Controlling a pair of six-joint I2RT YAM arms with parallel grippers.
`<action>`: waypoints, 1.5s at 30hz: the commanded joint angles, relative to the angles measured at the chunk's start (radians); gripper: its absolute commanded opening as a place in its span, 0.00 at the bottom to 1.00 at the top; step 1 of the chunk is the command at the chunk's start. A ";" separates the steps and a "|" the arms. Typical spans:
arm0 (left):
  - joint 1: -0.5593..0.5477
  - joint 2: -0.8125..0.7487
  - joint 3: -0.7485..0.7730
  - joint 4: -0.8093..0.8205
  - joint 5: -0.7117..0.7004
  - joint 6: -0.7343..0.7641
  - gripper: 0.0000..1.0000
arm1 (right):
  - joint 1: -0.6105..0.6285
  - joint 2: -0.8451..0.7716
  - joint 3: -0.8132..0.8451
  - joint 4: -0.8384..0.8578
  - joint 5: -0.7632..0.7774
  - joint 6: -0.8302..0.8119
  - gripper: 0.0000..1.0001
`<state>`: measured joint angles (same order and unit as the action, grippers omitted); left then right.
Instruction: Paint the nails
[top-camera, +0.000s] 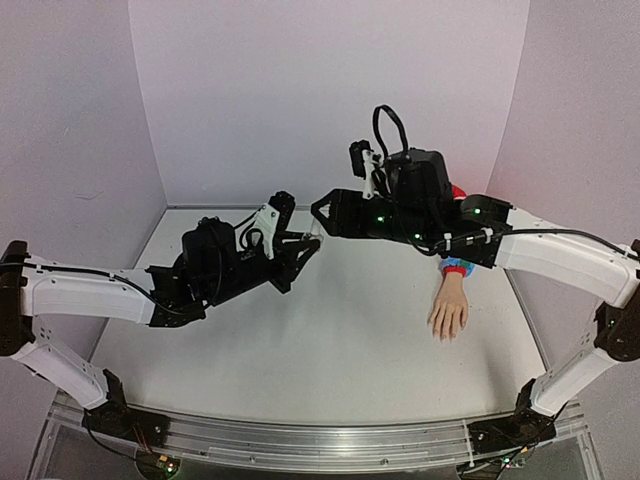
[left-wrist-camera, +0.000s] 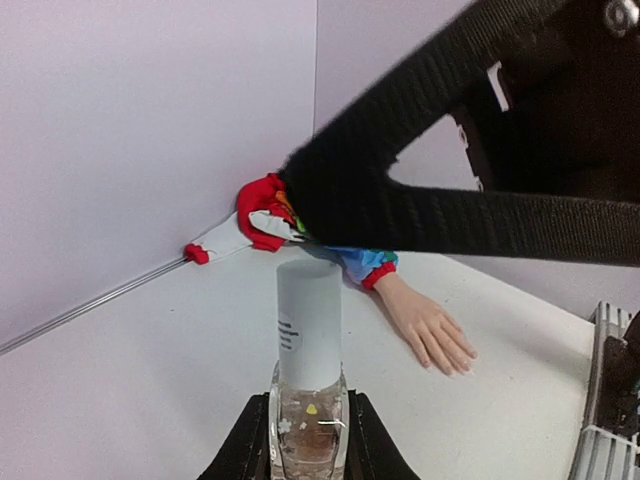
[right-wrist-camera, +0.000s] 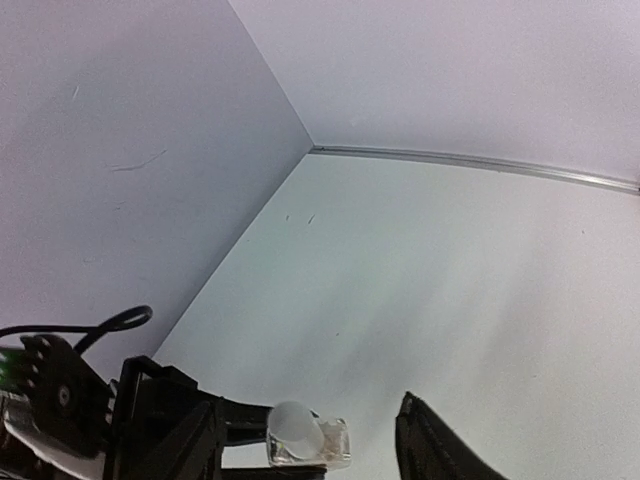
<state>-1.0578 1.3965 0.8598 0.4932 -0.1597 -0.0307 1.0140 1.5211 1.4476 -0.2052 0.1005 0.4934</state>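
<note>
**Bottle pinched at mid-table, nails lying well off to the right**

- Left gripper (top-camera: 306, 243): fingers pressed onto the lower glass of a small clear bottle (left-wrist-camera: 308, 432). The bottle's white cap (left-wrist-camera: 309, 320) sticks out past the fingertips and is still on. Specks of colour show inside the glass.
- Right gripper (top-camera: 318, 208): reaches in from the right, tip close to the cap but not touching it. Spread apart and pinching nothing. Its own camera shows both fingers, set well apart at the lower frame edge.
- Fake hand (top-camera: 449, 310): lies flat on the white table (top-camera: 330, 340), right side, fingers pointing toward the near edge.
- Nails (left-wrist-camera: 462, 362): on those fingertips, too small to make out any colour on them. Well apart from both grippers and from the bottle.
- Rainbow sleeve (left-wrist-camera: 362, 262) with red cuff (left-wrist-camera: 378, 279): runs back from the wrist toward the far right corner. From above, the right arm crosses over most of it.
- Both arms meet above mid-table, raised off the surface.
</note>
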 joint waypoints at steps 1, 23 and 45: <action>-0.031 0.024 0.076 0.027 -0.132 0.065 0.00 | 0.028 0.081 0.114 -0.097 0.145 0.027 0.49; 0.240 -0.003 0.007 0.484 1.342 -0.586 0.00 | -0.062 0.025 -0.104 0.185 -1.110 -0.329 0.00; 0.053 -0.032 -0.013 0.029 0.005 -0.003 0.00 | -0.062 -0.018 -0.046 0.002 -0.172 0.037 0.61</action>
<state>-0.9466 1.3206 0.8030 0.5045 0.0274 -0.1270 0.9426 1.4592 1.3066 -0.1748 -0.1333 0.4492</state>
